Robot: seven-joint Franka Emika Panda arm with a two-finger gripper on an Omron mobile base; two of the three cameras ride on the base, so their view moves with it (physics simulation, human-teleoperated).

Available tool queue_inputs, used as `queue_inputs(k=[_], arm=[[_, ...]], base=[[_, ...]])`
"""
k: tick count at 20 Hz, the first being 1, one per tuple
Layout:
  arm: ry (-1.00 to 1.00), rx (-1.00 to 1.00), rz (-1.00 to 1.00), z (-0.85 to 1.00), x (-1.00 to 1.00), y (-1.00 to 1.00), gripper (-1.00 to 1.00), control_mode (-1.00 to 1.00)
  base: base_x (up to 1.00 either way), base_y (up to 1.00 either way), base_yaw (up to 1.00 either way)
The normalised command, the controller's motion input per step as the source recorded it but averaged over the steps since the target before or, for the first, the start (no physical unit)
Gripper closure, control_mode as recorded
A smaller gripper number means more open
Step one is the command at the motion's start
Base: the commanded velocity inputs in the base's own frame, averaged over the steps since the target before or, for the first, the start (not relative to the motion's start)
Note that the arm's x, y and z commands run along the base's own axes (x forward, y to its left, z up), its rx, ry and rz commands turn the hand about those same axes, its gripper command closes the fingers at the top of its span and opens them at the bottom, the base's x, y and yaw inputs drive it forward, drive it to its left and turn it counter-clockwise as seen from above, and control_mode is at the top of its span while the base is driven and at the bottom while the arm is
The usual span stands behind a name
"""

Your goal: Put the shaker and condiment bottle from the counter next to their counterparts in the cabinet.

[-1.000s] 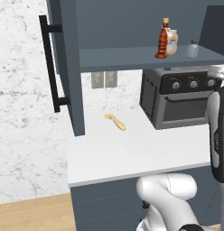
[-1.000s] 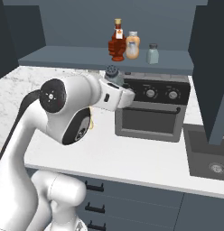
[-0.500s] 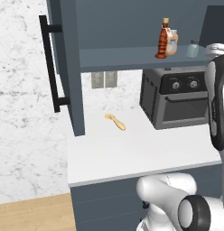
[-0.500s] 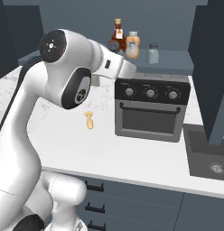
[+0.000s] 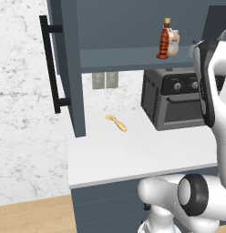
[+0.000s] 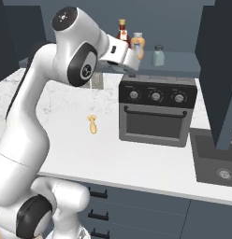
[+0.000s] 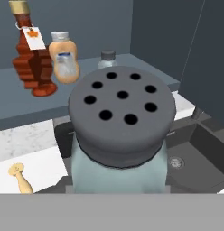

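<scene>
The shaker (image 7: 120,113), translucent blue-grey with a holed grey cap, sits right in front of the hand camera, and my gripper (image 6: 132,65) is shut on it. In the right base view the hand hovers at the front edge of the cabinet shelf (image 6: 183,65), above the oven. On that shelf stands the dark red-brown condiment bottle (image 7: 31,54) (image 6: 122,31) (image 5: 165,41), with the pale orange bottle (image 7: 64,56) (image 6: 138,45) close beside it. A second small shaker (image 6: 158,55) (image 7: 107,56) stands further right on the shelf.
A black toaster oven (image 6: 157,112) stands on the white counter (image 5: 133,154) under the shelf. A tan wooden utensil (image 5: 117,123) lies on the counter to its left. The cabinet door (image 5: 69,68) with its black bar handle hangs open at left. A sink (image 6: 216,161) is at right.
The arm has risen and swung right, carrying the shaker from oven height up to the front edge of the shelf. The bottles on the shelf have not moved.
</scene>
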Motion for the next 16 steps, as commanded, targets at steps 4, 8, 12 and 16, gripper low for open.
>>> queue_inputs(k=[4,8,12,16], arm=[[0.06,0.0,0.0,0.0,0.1,-0.08,1.0,-1.0],[0.05,0.0,0.0,0.0,0.06,-0.12,1.0,-1.0],[0.0,-0.02,0.0,-0.02,0.06,-0.02,1.0,-1.0],[0.0,-0.03,0.0,-0.03,0.16,-0.02,1.0,-1.0]], base=[[0.0,0.0,0.0],[0.0,0.0,0.0],[0.0,0.0,0.0],[0.0,0.0,0.0]])
